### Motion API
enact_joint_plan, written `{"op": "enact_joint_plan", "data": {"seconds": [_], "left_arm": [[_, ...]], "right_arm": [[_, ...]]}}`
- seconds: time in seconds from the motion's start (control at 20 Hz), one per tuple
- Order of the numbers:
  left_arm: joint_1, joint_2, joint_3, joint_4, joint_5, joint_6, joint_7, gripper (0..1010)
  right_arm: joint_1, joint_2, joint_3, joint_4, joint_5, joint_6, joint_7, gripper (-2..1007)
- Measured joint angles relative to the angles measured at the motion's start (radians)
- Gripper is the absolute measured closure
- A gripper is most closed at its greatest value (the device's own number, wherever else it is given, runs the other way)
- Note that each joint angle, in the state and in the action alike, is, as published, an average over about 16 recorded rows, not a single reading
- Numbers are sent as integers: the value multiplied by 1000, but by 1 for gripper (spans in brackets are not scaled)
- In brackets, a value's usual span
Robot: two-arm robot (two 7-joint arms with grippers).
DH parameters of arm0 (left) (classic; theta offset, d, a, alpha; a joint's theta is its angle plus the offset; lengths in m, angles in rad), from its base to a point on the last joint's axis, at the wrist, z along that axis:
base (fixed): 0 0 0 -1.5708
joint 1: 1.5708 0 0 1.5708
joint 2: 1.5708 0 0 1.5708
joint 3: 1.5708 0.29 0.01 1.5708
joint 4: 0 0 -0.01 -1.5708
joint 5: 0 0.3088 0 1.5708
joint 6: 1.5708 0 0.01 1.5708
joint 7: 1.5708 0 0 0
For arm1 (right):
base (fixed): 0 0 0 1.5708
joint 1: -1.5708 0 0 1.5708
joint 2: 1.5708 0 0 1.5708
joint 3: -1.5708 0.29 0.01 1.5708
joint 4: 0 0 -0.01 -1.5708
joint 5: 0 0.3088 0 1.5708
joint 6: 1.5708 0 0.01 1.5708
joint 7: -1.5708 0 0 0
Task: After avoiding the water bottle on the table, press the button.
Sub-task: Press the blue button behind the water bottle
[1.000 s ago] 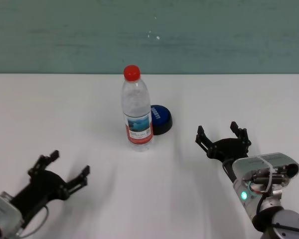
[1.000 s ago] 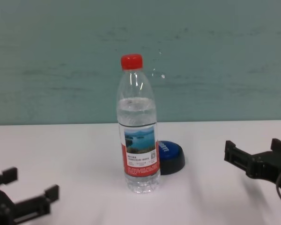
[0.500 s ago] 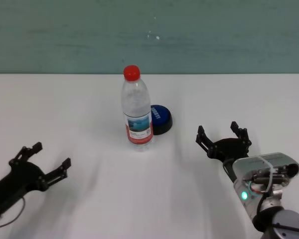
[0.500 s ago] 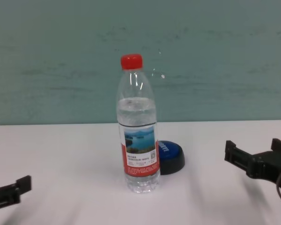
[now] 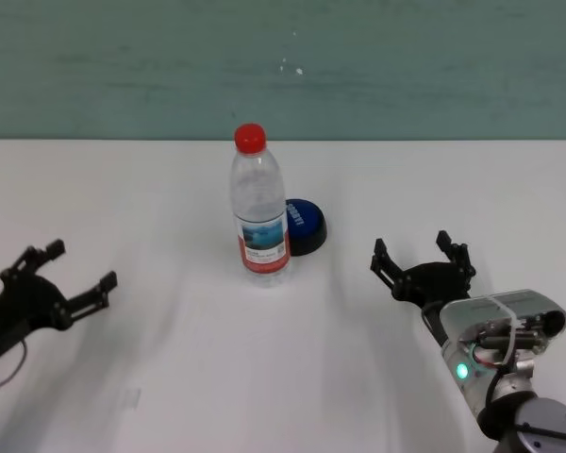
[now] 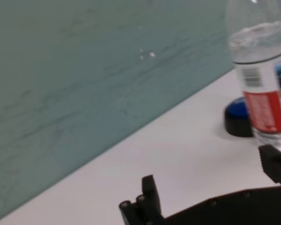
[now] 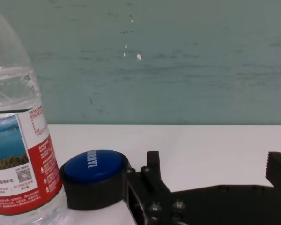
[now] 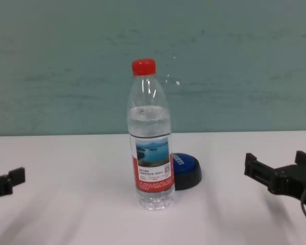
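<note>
button [image 5: 304, 225] beyond right end effector [image 5: 423, 261]

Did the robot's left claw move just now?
Yes. The left end effector, open, went farther left and up the table, away from the bottle, which stayed put.

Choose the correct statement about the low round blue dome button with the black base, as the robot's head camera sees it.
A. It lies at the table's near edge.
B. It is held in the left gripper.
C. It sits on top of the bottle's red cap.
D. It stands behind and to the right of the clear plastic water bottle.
D: in the head view the button shows partly hidden behind the upright water bottle, on its right side.
</note>
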Motion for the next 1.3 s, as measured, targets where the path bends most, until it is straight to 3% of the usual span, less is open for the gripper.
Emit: {"op": "enact_joint_plan", "data": {"seconds": [0.25, 0.8, 1.3], "left_arm": [[-93, -10, 31, 79, 5, -20, -7, 10], [-302, -66, 115, 273, 32, -65, -28, 10], [-451, -117, 194, 417, 49, -94, -66, 10]], "right_arm": [[0, 0, 0, 0, 0, 0, 0, 1], [0, 0, 0, 0, 0, 0, 0, 1], [0, 0, 0, 0, 0, 0, 0, 1]]}}
